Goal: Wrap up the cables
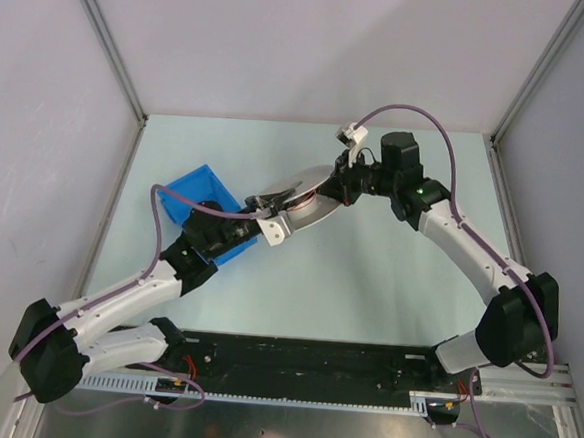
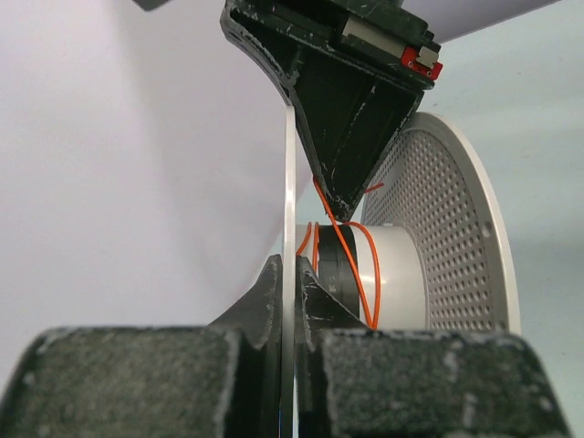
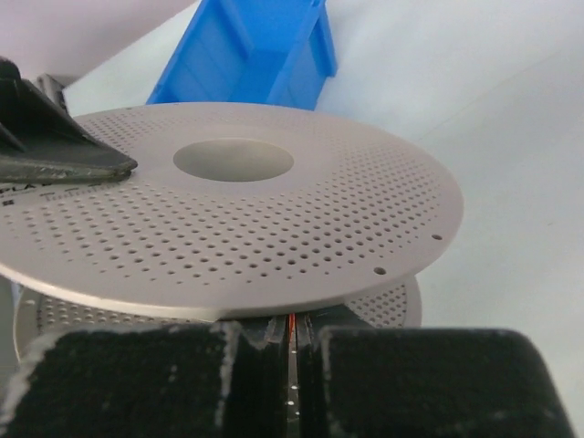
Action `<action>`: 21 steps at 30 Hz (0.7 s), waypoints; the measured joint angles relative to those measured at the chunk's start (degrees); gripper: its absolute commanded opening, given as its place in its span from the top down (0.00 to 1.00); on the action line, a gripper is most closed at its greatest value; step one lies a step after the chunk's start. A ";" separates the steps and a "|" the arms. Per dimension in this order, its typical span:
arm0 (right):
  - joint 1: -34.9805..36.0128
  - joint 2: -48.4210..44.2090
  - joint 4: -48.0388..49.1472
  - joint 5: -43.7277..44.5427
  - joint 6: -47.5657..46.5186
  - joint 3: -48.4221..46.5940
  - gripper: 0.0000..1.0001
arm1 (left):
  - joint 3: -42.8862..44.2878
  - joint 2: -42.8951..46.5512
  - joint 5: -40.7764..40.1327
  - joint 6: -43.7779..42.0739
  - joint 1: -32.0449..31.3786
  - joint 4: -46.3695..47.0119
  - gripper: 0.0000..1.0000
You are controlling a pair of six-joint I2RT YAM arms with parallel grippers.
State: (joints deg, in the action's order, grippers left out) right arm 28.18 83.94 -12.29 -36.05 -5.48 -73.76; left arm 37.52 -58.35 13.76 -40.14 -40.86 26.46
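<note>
Two robot arms meet over a pale counter (image 1: 368,284) and hold a grey-white spool (image 1: 308,208) between them. A blue bin (image 1: 195,197) sits just behind the left arm's wrist.

The left jaws are clamped shut on the thin edge of one flange, which the left wrist view shows edge-on between the pads. The right jaws reach into the gap between the two perforated flanges. They are nearly closed and appear to pinch a thread-thin orange-red wire (image 2: 358,265).

From that pinch the wire runs down to the white hub (image 2: 401,274), where a few loose loops lie. In the right wrist view the wire (image 3: 291,319) is only a short red line between the pads, just under the upper flange.

The step in hand looks like laying turns onto the hub. To do it well, hold light tension on the wire so the loops seat snugly side by side. The pinch should stay inside the flange gap, and the left grip should stay firm so the spool cannot tilt.
</note>
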 measured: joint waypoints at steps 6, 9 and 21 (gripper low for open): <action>-1.38 1.75 0.31 -2.45 8.39 0.00 1.00 | -0.07 -0.11 -1.11 -2.19 -1.33 0.00 1.00; -1.68 2.01 0.61 -2.67 11.74 0.00 1.00 | -0.07 -0.17 -2.23 -2.80 -1.95 0.13 1.00; -2.78 4.15 1.44 -5.49 17.97 -0.04 1.00 | -1.22 -0.39 -3.58 -2.93 -2.32 1.11 1.00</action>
State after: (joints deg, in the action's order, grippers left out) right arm 25.41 88.09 -10.85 -41.54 12.49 -73.80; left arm 36.29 -58.74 10.17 -43.07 -43.18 27.57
